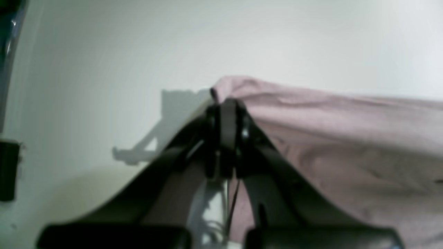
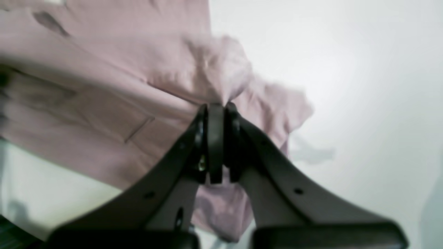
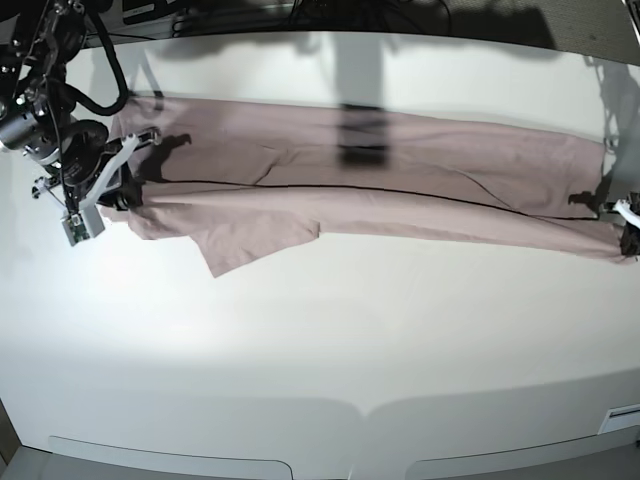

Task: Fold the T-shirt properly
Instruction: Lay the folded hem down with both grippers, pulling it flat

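The mauve-pink T-shirt (image 3: 400, 190) lies stretched in a long band across the far half of the white table (image 3: 320, 350), doubled over lengthwise, with a sleeve flap (image 3: 250, 240) sticking out toward the front. At the band's left end my right gripper (image 3: 118, 190) is shut on a bunched corner of the T-shirt (image 2: 104, 69), fingertips together (image 2: 216, 107). My left gripper (image 3: 622, 215) holds the band's right end at the table's right edge. In the left wrist view that gripper (image 1: 226, 103) is shut on the T-shirt's (image 1: 346, 131) lifted edge.
Dark equipment and cables (image 3: 300, 15) line the table's far edge. A dark shadow (image 3: 360, 130) falls across the cloth near the middle. A dark block (image 1: 8, 169) shows at the left of the left wrist view. The table's front edge (image 3: 360, 415) curves below.
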### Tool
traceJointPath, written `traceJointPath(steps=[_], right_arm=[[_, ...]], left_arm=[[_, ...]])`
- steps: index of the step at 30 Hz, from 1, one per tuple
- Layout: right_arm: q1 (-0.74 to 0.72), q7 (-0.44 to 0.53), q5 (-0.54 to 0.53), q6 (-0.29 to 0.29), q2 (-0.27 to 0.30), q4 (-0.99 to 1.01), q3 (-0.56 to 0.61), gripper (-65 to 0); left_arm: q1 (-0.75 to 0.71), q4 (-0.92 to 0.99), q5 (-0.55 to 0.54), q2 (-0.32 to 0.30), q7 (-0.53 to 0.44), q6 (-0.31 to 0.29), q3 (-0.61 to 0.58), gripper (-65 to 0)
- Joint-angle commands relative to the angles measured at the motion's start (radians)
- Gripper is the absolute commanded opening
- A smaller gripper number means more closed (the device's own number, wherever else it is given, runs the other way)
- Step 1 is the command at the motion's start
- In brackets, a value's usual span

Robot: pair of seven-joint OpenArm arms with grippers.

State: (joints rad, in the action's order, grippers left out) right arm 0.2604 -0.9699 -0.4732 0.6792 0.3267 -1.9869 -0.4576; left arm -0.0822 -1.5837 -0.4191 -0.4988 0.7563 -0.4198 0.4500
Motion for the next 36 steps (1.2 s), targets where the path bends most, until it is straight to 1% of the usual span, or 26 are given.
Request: traceJointPath(steps=[1,6,10,15,21,29,32,36], right_arm=[[-0.008,0.018,-0.01,0.002,0.014,-0.037,-0.007,-65.0],[-0.004,-0.001,-0.01,0.002,0.014,-0.1,-0.007,-65.0],[0.046,0.001,-0.006,0.002,0.014,-0.111,-0.007,-65.0],[0.117,0.032,-0.006,0.002,0.014,-0.111,-0.008,-65.0],[0.137,0.043,-0.006,0.001,0.014,-0.112,-0.008,-65.0],[0.142,0.028,0.011,0.001,0.014,-0.124,-0.008,-65.0],[0.142,0.021,0.028,-0.002,0.014,-0.161,-0.008,-65.0],[0.142,-0.012,0.027,-0.006,0.014,-0.216,-0.008,-65.0]], left_arm=[[0.013,-0.033,-0.005,-0.026,-0.013,0.006,0.008,-65.0],[0.013,-0.097,-0.005,-0.026,0.037,0.006,0.008,-65.0],[0.012,-0.102,-0.004,-0.026,0.061,0.006,0.008,-65.0],[0.01,-0.102,-0.005,-0.026,0.067,0.006,0.008,-65.0],[0.009,-0.102,-0.005,-0.026,0.092,0.007,0.008,-65.0],[-0.045,-0.103,-0.001,-0.026,0.081,0.01,0.008,-65.0],[-0.048,-0.103,-0.001,-0.026,0.081,0.01,0.008,-65.0],[-0.048,-0.103,-0.001,-0.026,0.081,0.01,0.008,-65.0]])
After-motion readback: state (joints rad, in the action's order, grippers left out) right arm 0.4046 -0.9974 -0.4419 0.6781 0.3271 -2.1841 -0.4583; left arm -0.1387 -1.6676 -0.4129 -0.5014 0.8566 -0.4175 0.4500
